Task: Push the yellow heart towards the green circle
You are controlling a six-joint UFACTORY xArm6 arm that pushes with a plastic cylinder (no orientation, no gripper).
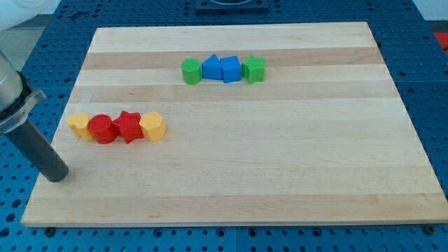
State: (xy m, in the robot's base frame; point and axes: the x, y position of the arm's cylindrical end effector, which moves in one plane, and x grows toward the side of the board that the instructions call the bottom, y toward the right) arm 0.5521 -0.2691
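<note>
1. The heart (79, 124) ends the lower row at the view's left; my tip (56, 173) is below-left of it, apart. No hand shows.
2. Best push up-right, clearing the red circle (103, 129), toward the green circle (190, 71).

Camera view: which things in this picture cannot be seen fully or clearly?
- Arm above my tip: cut off by the view's left edge.
- Yellow blocks and: too small to tell which is the heart.
- Dark fixture beyond the wooden board: cut off by the view's top.
</note>
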